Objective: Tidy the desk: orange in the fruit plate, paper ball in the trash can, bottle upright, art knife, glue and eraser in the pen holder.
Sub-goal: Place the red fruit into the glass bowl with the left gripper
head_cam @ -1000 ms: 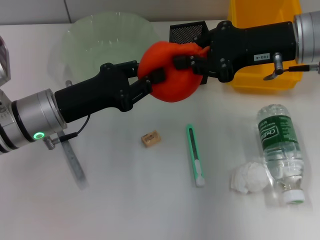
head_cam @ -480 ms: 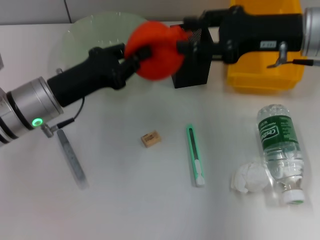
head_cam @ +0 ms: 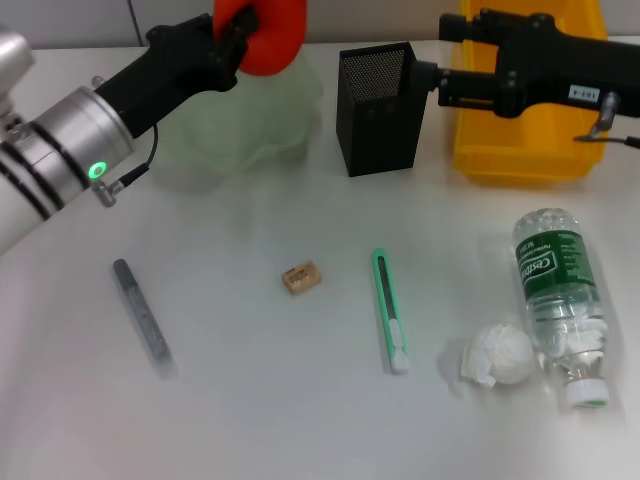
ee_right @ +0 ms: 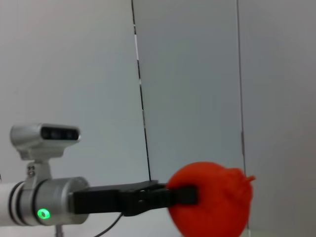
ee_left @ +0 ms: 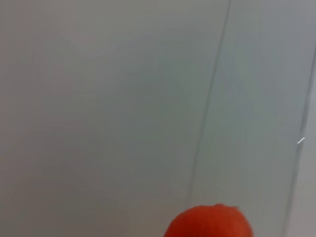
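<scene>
The yellow bin (head_cam: 520, 150) at the far right edge of the desk is the biggest thing in view, with the right gripper (head_cam: 432, 82) stretched in front of it, apart from everything; its fingers are parted. Next is the pale green fruit plate (head_cam: 250, 130) at the far left, and directly above it hangs the orange (head_cam: 262, 35), pinched by the left gripper (head_cam: 238, 28), whose fingers are clamped on the fruit. The relation that matters: the plate lies straight below the orange, so the left arm, already over it, seems to need only a descent and release. The black mesh pen holder (head_cam: 377, 95) stands upright just beside the plate. The water bottle (head_cam: 560, 300) lies on its side at the near right, cap toward the robot, touching the paper ball (head_cam: 498, 355). The green art knife (head_cam: 391, 312) lies mid-desk, long axis running near to far; the grey glue stick (head_cam: 142, 316) lies far left; the eraser (head_cam: 301, 277) sits between them.
</scene>
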Available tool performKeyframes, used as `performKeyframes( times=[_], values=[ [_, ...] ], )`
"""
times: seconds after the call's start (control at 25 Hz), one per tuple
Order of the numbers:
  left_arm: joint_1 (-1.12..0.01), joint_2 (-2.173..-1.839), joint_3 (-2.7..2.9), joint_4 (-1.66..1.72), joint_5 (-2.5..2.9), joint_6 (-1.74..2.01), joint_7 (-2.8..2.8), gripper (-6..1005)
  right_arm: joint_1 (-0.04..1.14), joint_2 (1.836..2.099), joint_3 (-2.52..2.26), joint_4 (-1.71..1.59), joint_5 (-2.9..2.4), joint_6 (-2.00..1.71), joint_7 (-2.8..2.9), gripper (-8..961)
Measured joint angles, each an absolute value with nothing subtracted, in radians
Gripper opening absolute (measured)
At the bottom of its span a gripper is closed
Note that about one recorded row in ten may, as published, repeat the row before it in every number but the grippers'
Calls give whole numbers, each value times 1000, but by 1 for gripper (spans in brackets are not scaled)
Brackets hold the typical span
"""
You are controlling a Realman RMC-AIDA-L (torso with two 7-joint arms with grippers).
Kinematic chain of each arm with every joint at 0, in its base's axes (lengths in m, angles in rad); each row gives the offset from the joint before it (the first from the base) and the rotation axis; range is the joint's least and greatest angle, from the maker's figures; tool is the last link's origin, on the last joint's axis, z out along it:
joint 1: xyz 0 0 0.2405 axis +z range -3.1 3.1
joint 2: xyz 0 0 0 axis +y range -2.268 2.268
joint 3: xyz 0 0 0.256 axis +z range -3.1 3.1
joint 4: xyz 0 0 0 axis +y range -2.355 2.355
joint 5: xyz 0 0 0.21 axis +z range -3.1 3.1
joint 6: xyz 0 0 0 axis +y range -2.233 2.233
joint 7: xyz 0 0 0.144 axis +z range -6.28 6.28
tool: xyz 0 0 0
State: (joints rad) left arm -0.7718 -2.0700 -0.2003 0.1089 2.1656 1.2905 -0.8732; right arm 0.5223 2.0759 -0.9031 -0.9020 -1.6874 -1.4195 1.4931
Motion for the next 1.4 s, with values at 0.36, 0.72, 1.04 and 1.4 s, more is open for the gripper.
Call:
performKeyframes(
  times=[0.36, 0.72, 1.04, 1.4],
  values=[
    [-829, -2073, -247, 27, 2125, 958, -688, 84, 496, 2077, -911, -874, -1687, -1448, 1492, 745],
    [-814, -2072, -313, 1, 2120, 855, -633, 149, 497, 2076, -907, -871, -1688, -1453, 1497, 743],
    [-805, -2072, -315, -1, 2120, 859, -637, 236, 501, 2075, -908, -870, -1691, -1453, 1501, 742],
    [-743, -2049, -274, 31, 2158, 1193, -863, 557, 492, 2059, -899, -891, -1689, -1489, 1571, 742]
  ],
)
